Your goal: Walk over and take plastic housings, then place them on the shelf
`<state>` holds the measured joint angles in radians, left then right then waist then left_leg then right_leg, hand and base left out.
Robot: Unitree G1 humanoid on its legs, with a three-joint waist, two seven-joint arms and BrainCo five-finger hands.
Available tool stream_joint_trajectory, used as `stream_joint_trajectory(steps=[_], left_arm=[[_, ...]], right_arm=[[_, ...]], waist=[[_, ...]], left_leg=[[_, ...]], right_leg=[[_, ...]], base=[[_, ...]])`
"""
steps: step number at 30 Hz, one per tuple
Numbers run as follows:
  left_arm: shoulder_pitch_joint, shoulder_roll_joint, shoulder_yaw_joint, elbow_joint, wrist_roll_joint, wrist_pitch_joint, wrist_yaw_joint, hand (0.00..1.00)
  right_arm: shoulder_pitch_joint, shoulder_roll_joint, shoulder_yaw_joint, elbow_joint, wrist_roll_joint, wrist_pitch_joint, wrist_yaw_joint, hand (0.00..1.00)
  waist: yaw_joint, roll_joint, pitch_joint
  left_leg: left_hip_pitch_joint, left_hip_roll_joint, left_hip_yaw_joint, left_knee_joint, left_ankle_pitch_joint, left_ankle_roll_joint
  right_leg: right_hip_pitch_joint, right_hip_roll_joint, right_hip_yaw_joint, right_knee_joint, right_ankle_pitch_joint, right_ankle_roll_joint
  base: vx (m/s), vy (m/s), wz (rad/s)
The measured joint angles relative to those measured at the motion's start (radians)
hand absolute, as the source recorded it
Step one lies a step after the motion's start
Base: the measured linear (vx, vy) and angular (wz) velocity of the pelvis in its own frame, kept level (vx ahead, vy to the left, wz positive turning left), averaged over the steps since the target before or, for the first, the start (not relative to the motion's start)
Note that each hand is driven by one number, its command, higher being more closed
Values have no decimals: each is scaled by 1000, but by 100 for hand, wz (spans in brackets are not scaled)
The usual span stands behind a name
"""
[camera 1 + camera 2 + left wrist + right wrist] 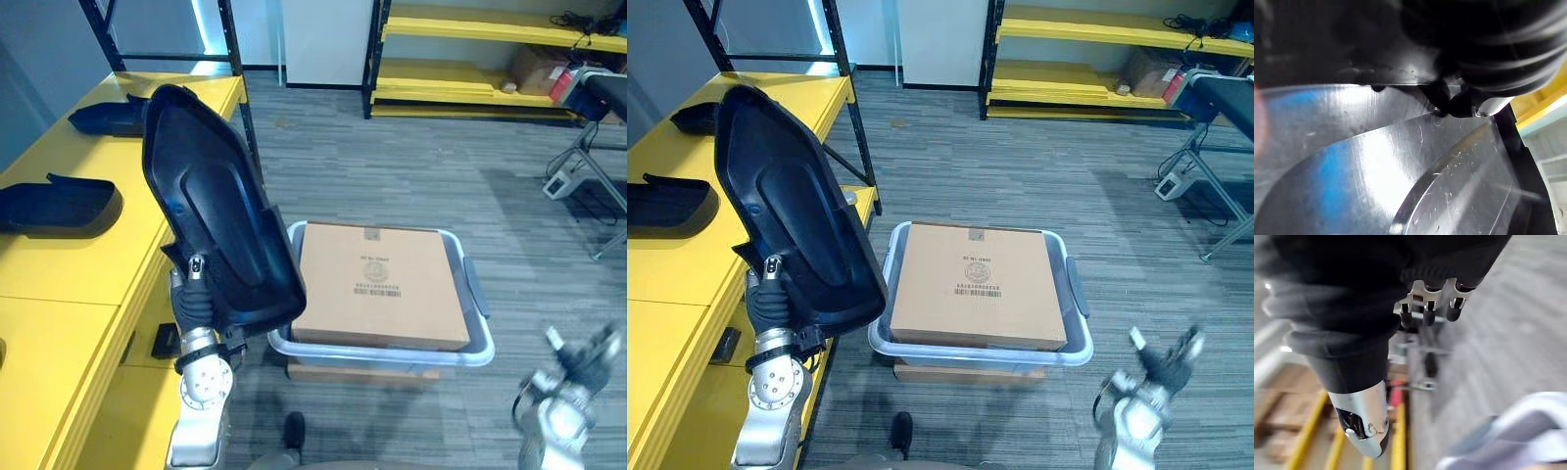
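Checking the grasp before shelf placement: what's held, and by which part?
Left hand grips the dark plastic housing by its lower edge, thumb on the inner face. Right hand is open and empty.

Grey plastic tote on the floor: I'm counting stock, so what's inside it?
A flat brown cardboard box, closed, fills the grey plastic tote. Anything beneath the box or inside it is covered.

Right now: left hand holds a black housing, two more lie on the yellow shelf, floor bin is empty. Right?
No: the bin holds a cardboard box, per the left eye view. Left hand holding a black housing, two more housings on the yellow shelf: correct.
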<state>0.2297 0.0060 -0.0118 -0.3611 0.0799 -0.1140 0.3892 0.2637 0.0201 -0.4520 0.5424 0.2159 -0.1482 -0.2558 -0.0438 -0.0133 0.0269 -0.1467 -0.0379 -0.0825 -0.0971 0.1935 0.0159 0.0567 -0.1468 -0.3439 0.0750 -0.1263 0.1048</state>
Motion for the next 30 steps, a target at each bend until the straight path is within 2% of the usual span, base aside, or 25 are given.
stream_joint_trajectory(steps=[4,8,12,14,17,18,19,20,21,22,24,25,26,28,30], left_arm=[[38,-21,-28,-25,0,-5,-20,100],[60,-43,-39,-25,0,-4,-24,100],[68,-56,-52,-25,-1,-4,-41,100],[72,-61,-69,-27,-10,-4,-42,100],[75,-62,-96,-36,-16,-4,-52,100],[73,-64,-107,-36,-29,-4,-60,100],[74,-65,-112,-36,-30,-5,-61,100],[74,-64,-113,-36,-30,-5,-61,100],[74,-63,-114,-36,-30,-5,-61,100],[74,-63,-118,-35,-31,-7,-61,100],[64,-60,-133,-34,-32,-18,-62,100],[50,-59,-149,-30,-40,-27,-65,100],[38,-58,-160,-23,-47,-31,-70,100],[-20,-41,-191,45,-69,-38,-83,100],[-45,-36,-190,82,-75,-38,-81,100]], right_arm=[[7,38,76,143,10,29,81,0],[1,37,122,153,9,46,120,0],[-3,37,158,158,6,46,126,0],[-8,34,201,164,4,47,126,0],[-25,26,236,172,-2,46,125,0],[-44,21,236,175,-9,46,125,0],[-63,20,239,181,-16,46,124,0],[-72,19,245,182,-19,46,123,0],[-81,8,253,181,-22,46,122,0],[-84,-4,269,178,-23,46,122,0],[-93,-6,275,176,-25,42,123,0],[-103,-7,275,178,-26,42,123,0],[-108,-4,274,188,-25,43,123,0],[-129,15,278,219,-25,45,124,0],[-152,11,290,243,-26,45,123,0]], waist=[[5,0,0],[8,0,2],[26,-6,7],[58,-9,21],[58,-7,42],[58,0,52],[60,-4,64],[65,-9,69],[65,3,68],[65,10,65],[62,11,64],[59,18,65],[57,23,61],[57,-10,55],[58,-13,54]], left_leg=[[9,0,-14,-1,-4,-5],[23,-3,-22,-5,-14,-6],[21,-2,-25,1,-11,-8],[5,-11,-78,19,9,-28],[-47,-26,-108,66,0,-23],[-86,-13,-18,104,-43,7],[-126,22,127,164,-108,47],[-148,53,233,206,-126,72],[-173,130,422,307,-158,104],[-169,190,549,406,-192,124],[-168,232,624,517,-285,119],[-166,222,621,524,-319,94],[-168,200,602,521,-323,92],[-180,119,543,496,-334,100],[-196,88,507,511,-353,110]], right_leg=[[16,-1,-15,16,-9,-1],[32,-10,-41,46,-31,3],[47,-14,-106,91,-62,3],[55,-18,-171,137,-94,-1],[60,-33,-260,183,-129,-1],[62,-33,-325,186,-134,-2],[68,-44,-373,180,-132,-4],[67,-50,-393,183,-132,-5],[81,-56,-440,188,-133,-6],[87,-71,-473,206,-135,-3],[101,-107,-518,234,-139,4],[113,-123,-547,252,-146,15],[119,-134,-561,251,-151,23],[153,-154,-620,217,-152,24],[171,-153,-644,201,-141,21]], base=[[-1,-15,11],[-51,-7,21],[-27,-44,56],[-26,-85,71],[-56,-58,114],[-100,-46,139],[-91,-38,131],[-51,-15,112],[24,20,96],[50,36,90],[143,124,77],[183,196,84],[156,195,95],[139,175,97],[175,166,67]])
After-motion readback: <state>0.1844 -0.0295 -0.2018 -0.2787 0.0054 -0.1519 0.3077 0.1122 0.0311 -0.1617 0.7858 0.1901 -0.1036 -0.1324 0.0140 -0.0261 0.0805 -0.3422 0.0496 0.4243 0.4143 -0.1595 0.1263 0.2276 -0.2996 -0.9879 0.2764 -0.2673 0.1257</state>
